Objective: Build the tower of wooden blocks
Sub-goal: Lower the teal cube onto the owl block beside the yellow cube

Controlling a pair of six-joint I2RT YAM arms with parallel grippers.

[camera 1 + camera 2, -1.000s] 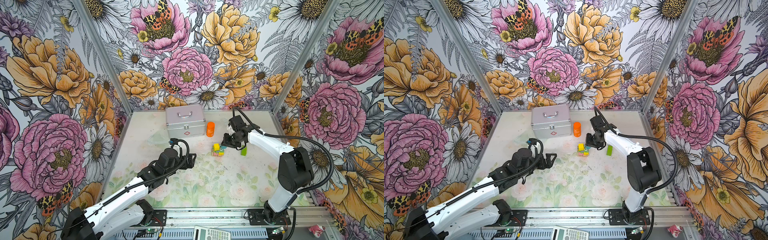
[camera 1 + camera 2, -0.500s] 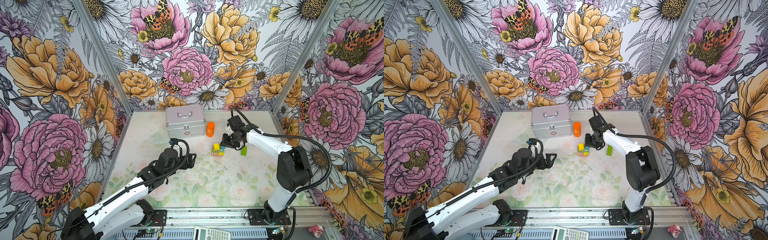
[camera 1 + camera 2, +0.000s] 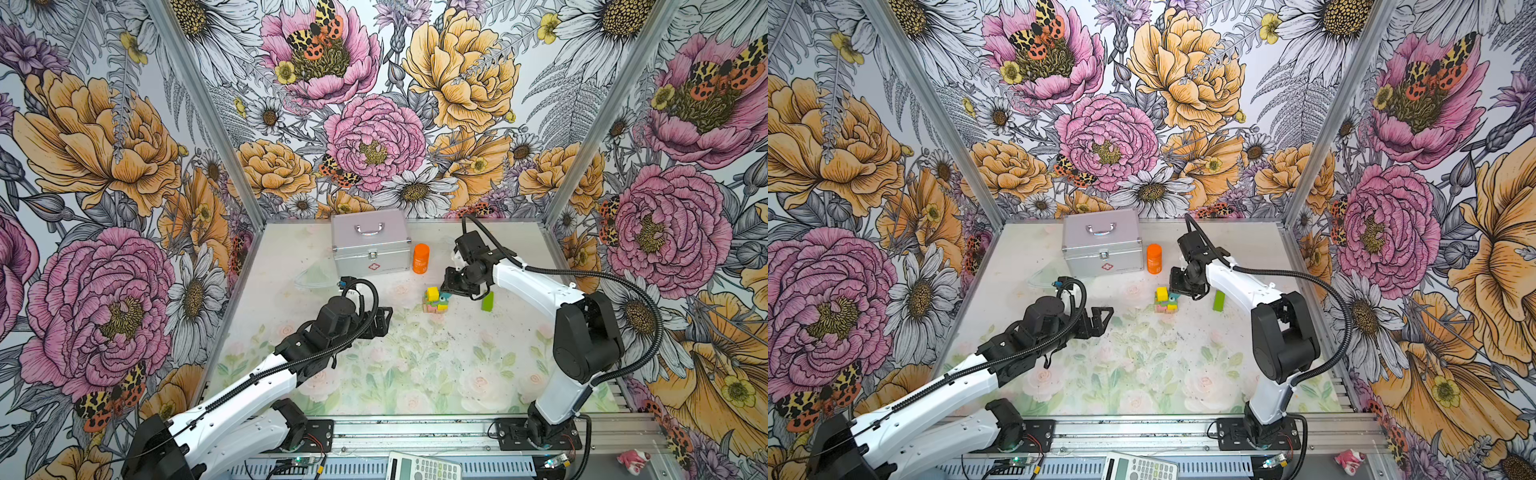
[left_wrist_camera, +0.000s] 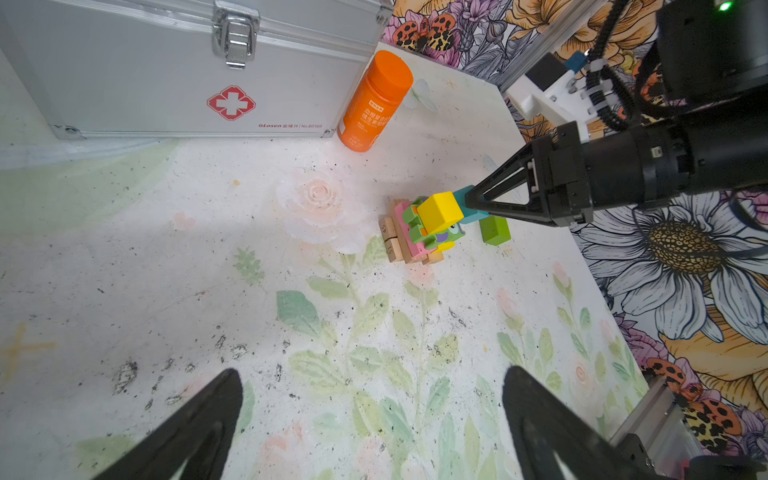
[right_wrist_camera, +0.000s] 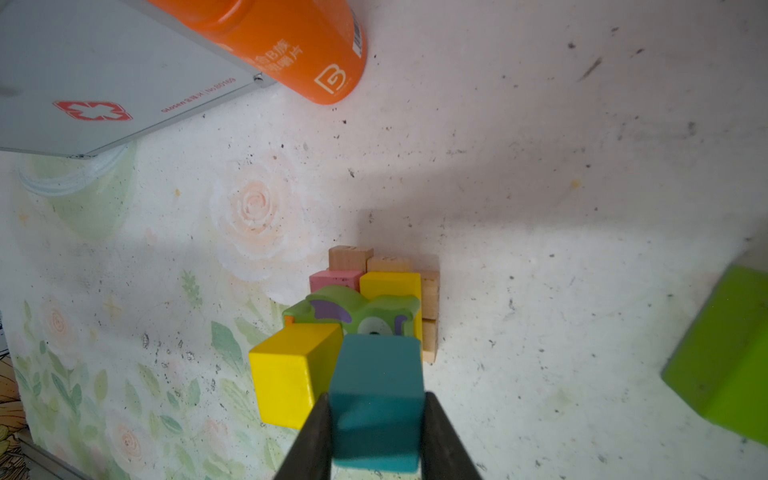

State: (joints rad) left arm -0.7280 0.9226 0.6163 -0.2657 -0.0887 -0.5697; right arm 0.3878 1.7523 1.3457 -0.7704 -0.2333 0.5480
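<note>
The tower [image 3: 434, 302] [image 3: 1165, 302] stands mid-table: tan planks [image 5: 430, 316] and a pink plank [image 5: 334, 280] at the base, a yellow bar, then the green owl-faced piece [image 5: 365, 313] with a yellow cube [image 5: 291, 378] [image 4: 439, 211] on top. My right gripper [image 5: 376, 399] [image 3: 451, 289] is shut on the teal cube [image 4: 471, 210] and holds it beside the yellow cube, over the owl piece. I cannot tell whether it rests there. A lime-green bar [image 3: 487, 301] [image 5: 731, 365] lies on the table right of the tower. My left gripper [image 4: 372, 374] [image 3: 384, 320] is open and empty, left of the tower.
A silver metal case [image 3: 370, 245] stands at the back with an orange bottle [image 3: 421, 258] next to it, just behind the tower. A calculator [image 3: 424, 467] lies on the front rail. Flowered walls close in three sides.
My right gripper has edged slightly left with the teal cube, closer to the yellow cube. The left arm has stayed still.
</note>
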